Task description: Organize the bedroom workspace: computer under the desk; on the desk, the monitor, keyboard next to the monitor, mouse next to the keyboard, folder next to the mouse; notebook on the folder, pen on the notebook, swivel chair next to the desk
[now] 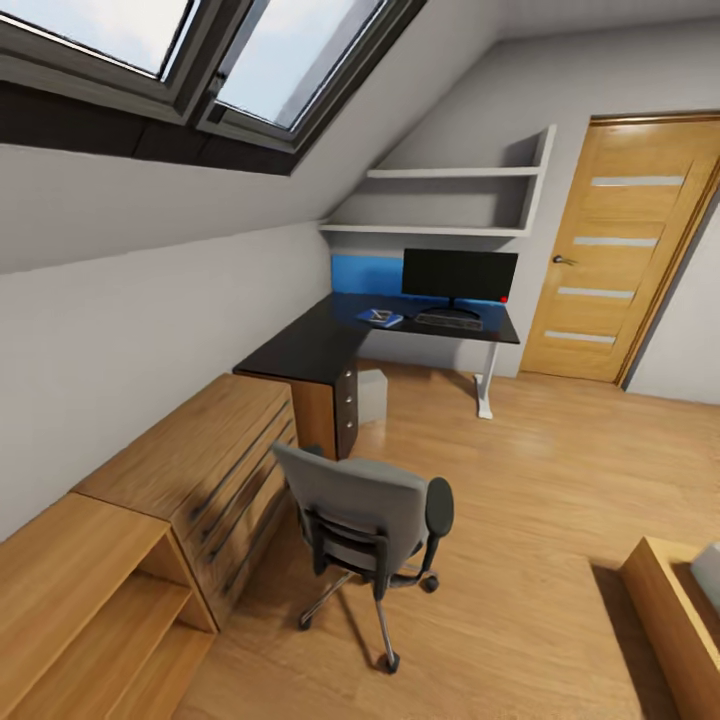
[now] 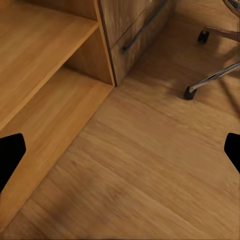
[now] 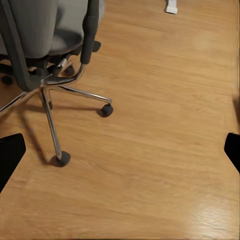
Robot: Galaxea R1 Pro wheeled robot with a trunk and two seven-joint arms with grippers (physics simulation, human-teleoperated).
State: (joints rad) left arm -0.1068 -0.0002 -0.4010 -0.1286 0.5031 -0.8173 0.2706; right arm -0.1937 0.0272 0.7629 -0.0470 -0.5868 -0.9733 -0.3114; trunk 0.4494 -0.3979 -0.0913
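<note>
The black L-shaped desk (image 1: 310,345) stands in the far corner. On it are the dark monitor (image 1: 459,275), the keyboard (image 1: 448,321) in front of it, and a flat blue item (image 1: 380,318) to the keyboard's left; too small to tell what it is. A grey computer box (image 1: 372,395) sits under the desk. The grey swivel chair (image 1: 365,520) stands on the floor well short of the desk, its back hiding the seat. My left gripper (image 2: 120,155) hangs open over the floor near the chair's castors (image 2: 190,92). My right gripper (image 3: 120,155) is open beside the chair (image 3: 50,30).
A wooden dresser (image 1: 200,470) and an open low shelf unit (image 1: 90,600) line the left wall. A wooden door (image 1: 620,250) is at the back right, and a wooden bed corner (image 1: 680,620) at the right. The desk's white leg (image 1: 487,385) stands on open floor.
</note>
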